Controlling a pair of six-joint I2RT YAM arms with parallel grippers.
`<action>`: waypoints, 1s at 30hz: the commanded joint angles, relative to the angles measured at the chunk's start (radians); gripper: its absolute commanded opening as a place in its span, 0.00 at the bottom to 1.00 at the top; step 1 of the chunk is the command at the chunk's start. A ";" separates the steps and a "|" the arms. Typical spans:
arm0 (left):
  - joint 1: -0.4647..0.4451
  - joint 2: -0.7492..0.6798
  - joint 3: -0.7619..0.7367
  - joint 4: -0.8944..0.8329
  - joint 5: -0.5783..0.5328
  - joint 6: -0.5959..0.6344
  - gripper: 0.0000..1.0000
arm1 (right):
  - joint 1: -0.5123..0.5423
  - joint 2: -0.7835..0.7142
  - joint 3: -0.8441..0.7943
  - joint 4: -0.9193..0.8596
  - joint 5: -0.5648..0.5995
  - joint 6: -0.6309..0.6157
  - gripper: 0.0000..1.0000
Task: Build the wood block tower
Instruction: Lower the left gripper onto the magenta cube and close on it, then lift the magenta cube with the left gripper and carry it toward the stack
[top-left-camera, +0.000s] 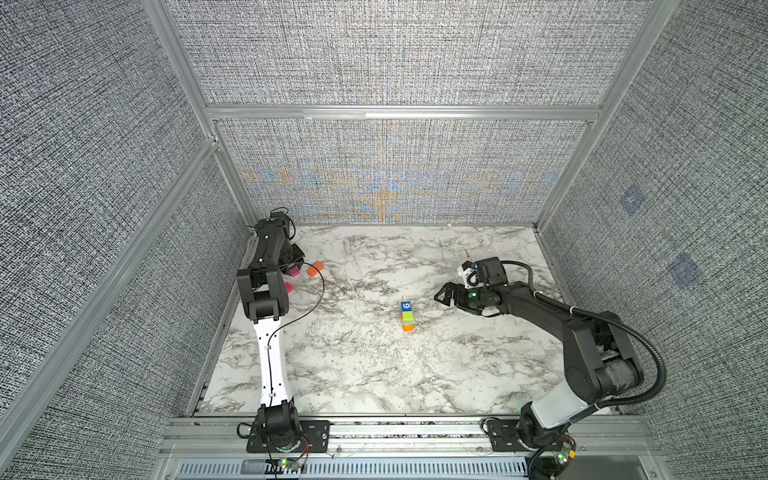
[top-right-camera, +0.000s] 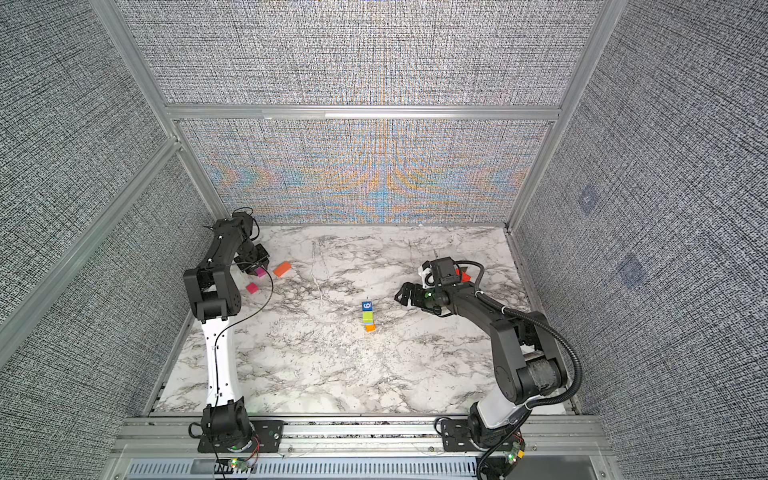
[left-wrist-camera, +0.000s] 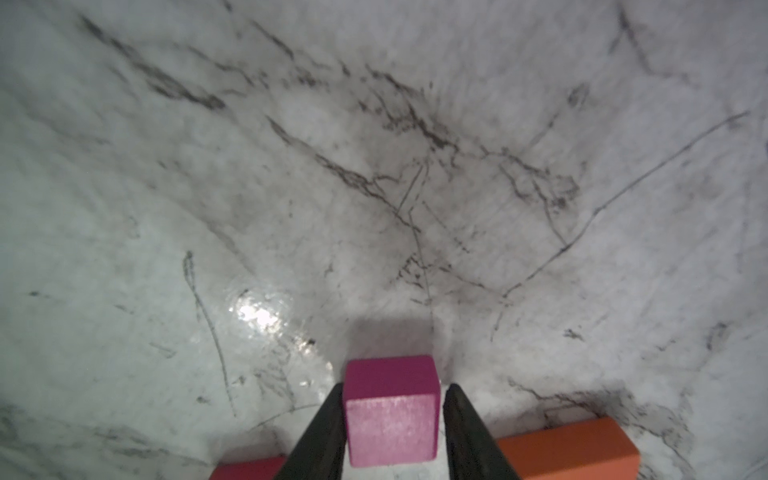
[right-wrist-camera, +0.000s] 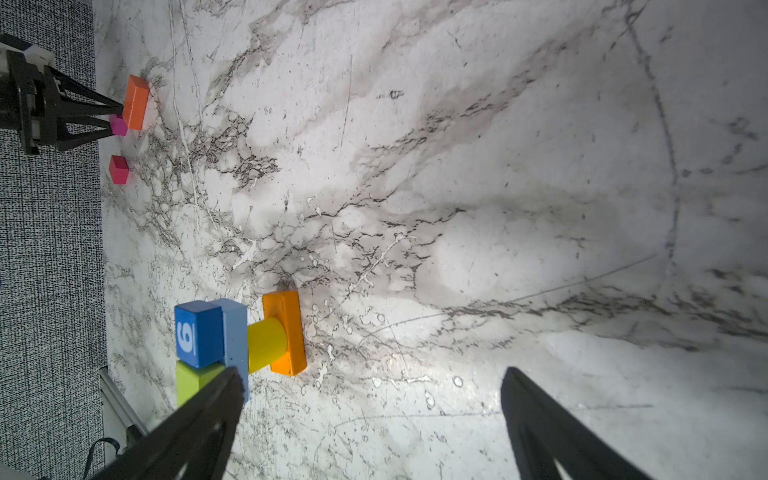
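The wood block tower (top-left-camera: 407, 316) (top-right-camera: 368, 316) stands mid-table: an orange base, a yellow cylinder, a light blue slab, then a green block and a blue "6" block (right-wrist-camera: 198, 334) side by side on top. At the far left my left gripper (left-wrist-camera: 395, 388) (top-left-camera: 291, 271) has a finger on each side of a magenta cube (left-wrist-camera: 390, 411) (top-right-camera: 260, 272) that rests on the table, closing on it. My right gripper (right-wrist-camera: 371, 374) (top-left-camera: 443, 296) hangs wide open and empty just right of the tower.
An orange-red slab (top-left-camera: 315, 269) (left-wrist-camera: 569, 449) lies right beside the magenta cube. A second pink-red cube (top-left-camera: 289, 287) (right-wrist-camera: 119, 169) sits just in front of it. A red piece (top-right-camera: 462, 275) shows behind the right wrist. The enclosure walls stand close to the left arm.
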 joint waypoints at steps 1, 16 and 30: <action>0.000 -0.014 -0.011 -0.013 -0.004 0.016 0.36 | 0.000 -0.003 0.005 0.010 -0.015 0.003 0.99; -0.027 -0.182 -0.128 -0.033 -0.021 0.113 0.28 | 0.001 -0.062 0.013 -0.033 -0.025 -0.003 0.99; -0.189 -0.463 -0.301 -0.059 -0.031 0.189 0.28 | -0.001 -0.287 -0.040 -0.223 0.051 -0.023 0.99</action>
